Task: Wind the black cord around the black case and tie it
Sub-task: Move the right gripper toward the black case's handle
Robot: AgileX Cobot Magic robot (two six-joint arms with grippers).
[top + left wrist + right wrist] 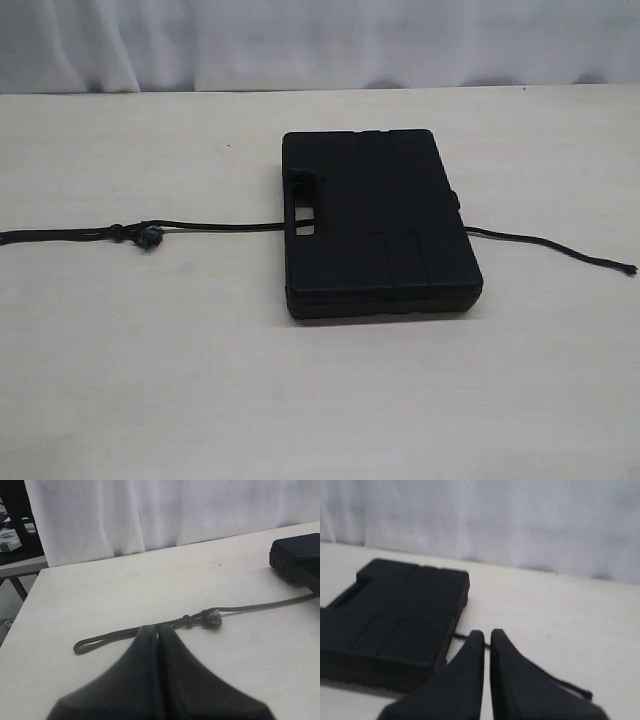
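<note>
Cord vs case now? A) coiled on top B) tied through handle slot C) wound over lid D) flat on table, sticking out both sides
D: the black cord lies on the table, emerging on both sides of the black case; nothing crosses its lid.

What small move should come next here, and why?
Probably open the left end effector and lower it onto the black cord near its knot: the cord lies loose on both sides of the black case, unwrapped, and this end effector is shut.
</note>
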